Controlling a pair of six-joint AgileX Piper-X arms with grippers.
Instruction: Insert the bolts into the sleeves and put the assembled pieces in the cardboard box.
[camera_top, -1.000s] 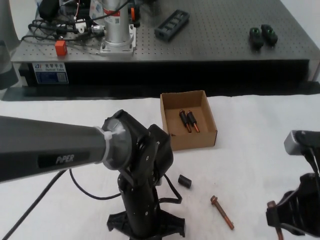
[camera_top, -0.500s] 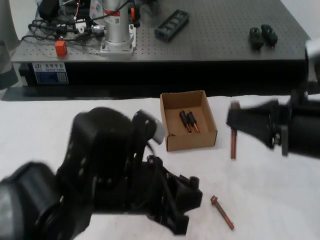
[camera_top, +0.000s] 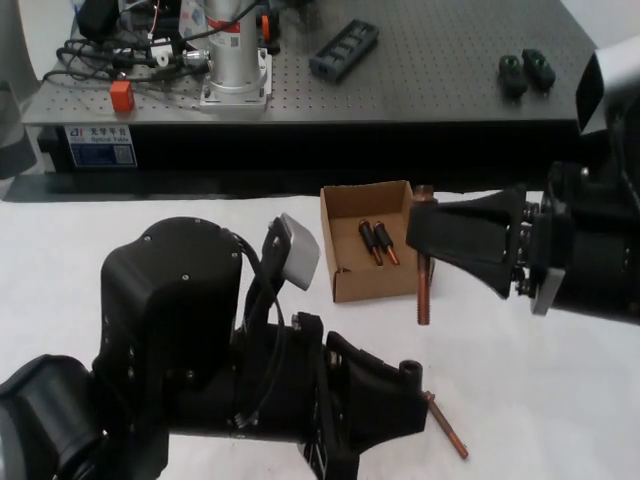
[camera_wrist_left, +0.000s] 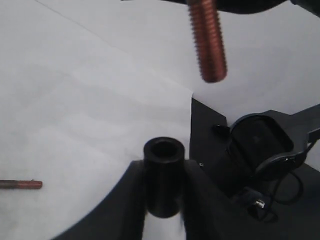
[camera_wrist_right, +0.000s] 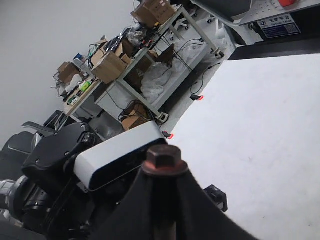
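Copper-coloured threaded bolt (camera_top: 423, 290) hangs shank-down from the right gripper (camera_top: 422, 232), whose jaws are closed on its upper end just below the hexagonal head (camera_wrist_right: 163, 157). The bolt is in the air in front of the brown cardboard box (camera_top: 345, 285), which sits on the white cloth-covered bench (camera_top: 560, 400) toward the middle of its far edge. The left gripper (camera_wrist_left: 164, 192) has its jaws clamped on a short black cylindrical sleeve (camera_wrist_left: 164, 165), bore facing up, held above the cloth nearer the bench's near edge. Two assembled pieces (camera_top: 377, 242) lie side by side in the box. A spare copper-coloured bolt (camera_top: 447, 427) lies on the cloth near the near edge. Insertion appears to be the step in hand. In the left wrist view the bolt tip (camera_wrist_left: 207, 40) is apart from the sleeve opening and offset to one side of the bore. If the parts close on each other without correcting that offset, the threaded tip is likely to strike the sleeve rim, which could tilt the sleeve in the jaws or push it out. Because the bolt is gripped only near its head, a side load could also swing the shank. Both arms work close together, so contact between them is a further risk.
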